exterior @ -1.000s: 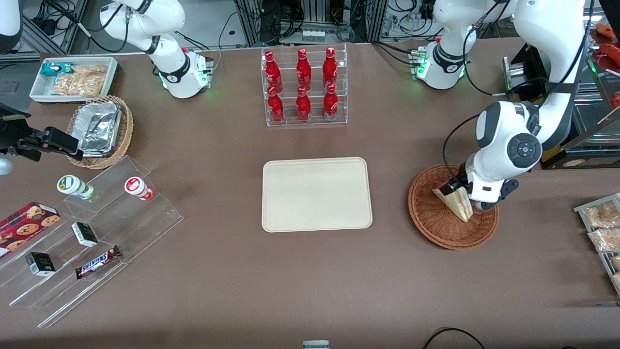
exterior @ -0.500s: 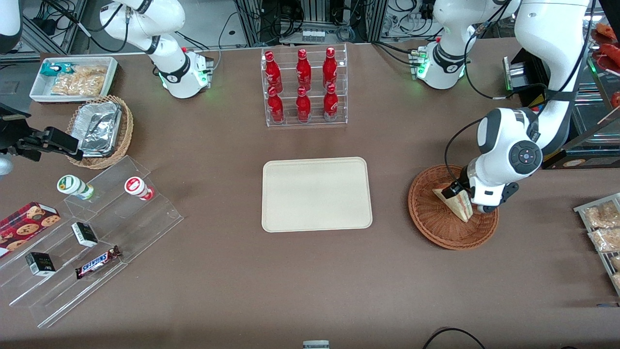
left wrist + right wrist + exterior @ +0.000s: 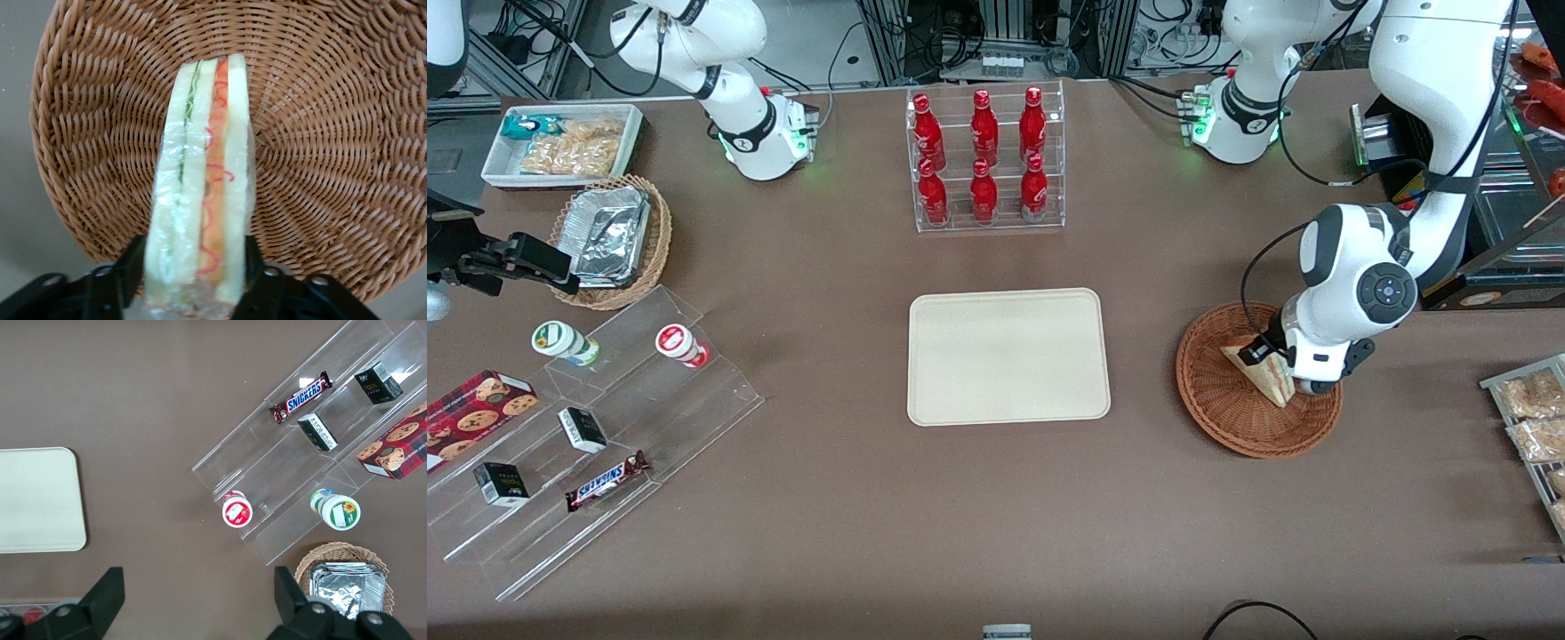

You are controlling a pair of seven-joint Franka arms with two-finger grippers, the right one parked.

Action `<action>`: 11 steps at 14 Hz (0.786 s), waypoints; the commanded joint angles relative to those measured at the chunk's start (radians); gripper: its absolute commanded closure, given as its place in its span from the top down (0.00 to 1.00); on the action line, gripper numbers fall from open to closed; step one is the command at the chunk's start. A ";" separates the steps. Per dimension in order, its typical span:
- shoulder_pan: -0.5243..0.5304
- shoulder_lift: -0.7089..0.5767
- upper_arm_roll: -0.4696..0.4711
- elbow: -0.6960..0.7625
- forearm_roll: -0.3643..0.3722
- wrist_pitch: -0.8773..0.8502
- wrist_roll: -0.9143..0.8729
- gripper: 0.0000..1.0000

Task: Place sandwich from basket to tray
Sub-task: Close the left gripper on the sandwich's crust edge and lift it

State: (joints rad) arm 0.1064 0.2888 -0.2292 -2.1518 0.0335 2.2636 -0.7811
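Note:
The sandwich point(image 3: 1264, 374) is a pale wedge wrapped in clear film, with its red, orange and green layers showing on the cut side point(image 3: 200, 200). It stands over the round reddish-brown basket point(image 3: 1227, 418), whose weave fills the left wrist view point(image 3: 333, 133). My left gripper point(image 3: 1272, 363) comes down over the basket, and its black fingers point(image 3: 127, 270) are at both bread faces, closing on the sandwich point(image 3: 193, 280). The cream tray point(image 3: 1009, 356) lies bare at mid-table, toward the parked arm from the basket, and shows again in the right wrist view point(image 3: 37, 500).
A clear rack of red bottles point(image 3: 985, 160) stands farther from the front camera than the tray. Snack packets point(image 3: 1534, 418) lie at the working arm's table end. At the parked arm's end are an acrylic step stand point(image 3: 596, 427), a foil-filled tan basket point(image 3: 609, 236) and a white bin point(image 3: 560, 142).
The left arm's wrist has shifted slightly downward over the basket, now closing on the sandwich. The sandwich has barely moved in the front view.

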 commanded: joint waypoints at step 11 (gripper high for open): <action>-0.010 -0.072 -0.007 0.115 0.009 -0.013 -0.004 0.04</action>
State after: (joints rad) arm 0.1061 0.2574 -0.2315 -2.0532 0.0336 2.2684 -0.7818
